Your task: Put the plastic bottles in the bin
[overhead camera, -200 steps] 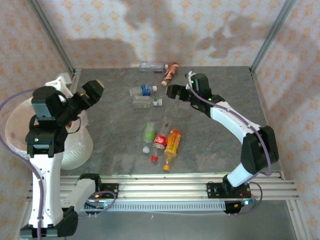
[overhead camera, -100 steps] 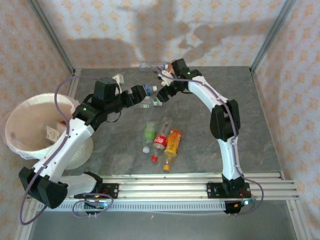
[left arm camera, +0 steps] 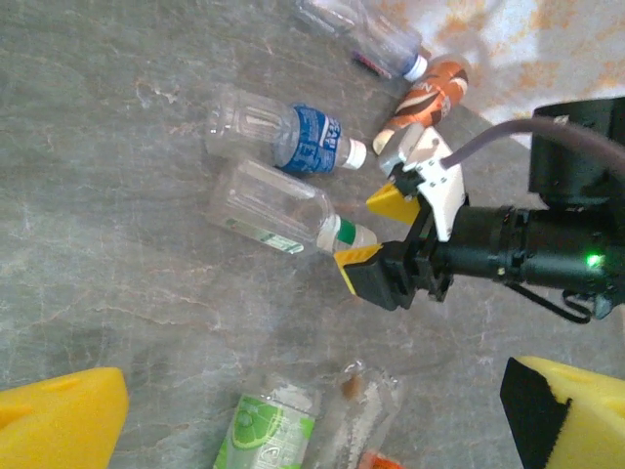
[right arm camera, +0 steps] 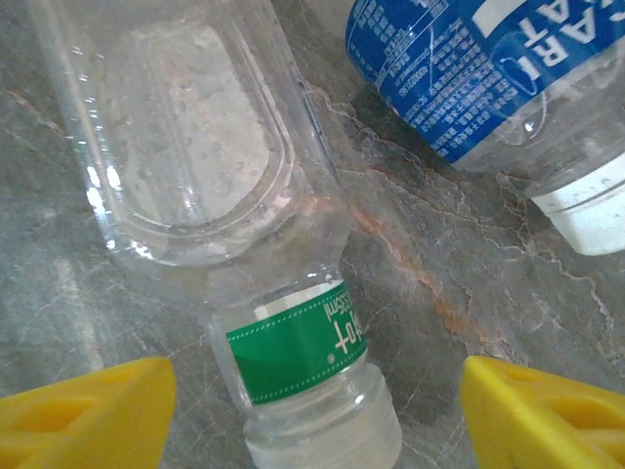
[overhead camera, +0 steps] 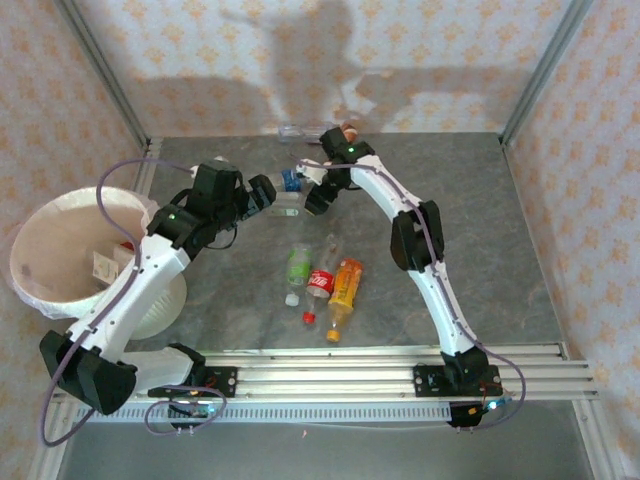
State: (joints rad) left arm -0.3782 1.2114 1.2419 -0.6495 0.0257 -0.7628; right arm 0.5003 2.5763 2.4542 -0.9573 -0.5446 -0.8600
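- Well, at the 9 o'clock edge of the surface (overhead camera: 480, 220) stands the bin (overhead camera: 45, 215), its bag-lined mouth facing up.
- My left hand (overhead camera: 262, 190) hangs toward 11 o'clock from the centre, its pads spread wide and gripping nothing.
- Just to its 3 o'clock lie two of the plastic bottles, side by side on the surface with their caps pointing to 3 o'clock. The blue-label bottle (left arm camera: 293, 137) is farther from me and the green-band bottle (left arm camera: 269, 207) is nearer.
- At the centre three more lie close together: a green-label bottle (overhead camera: 298, 265), a red-label bottle (overhead camera: 320, 282) and an orange bottle (overhead camera: 346, 285).
- My right hand (right arm camera: 317, 410) is open over the green-band bottle, one pad on either side of its neck. Both pads are clear of it, so I hold nothing yet.
- I judge this bottle empty, so it should be very light.
- Its thin clear walls should dent under a squeeze and feel slick.
- Lying on its side, it may roll away if nudged.
- The neck at the green band looks stiffest, so I would close there, gently.
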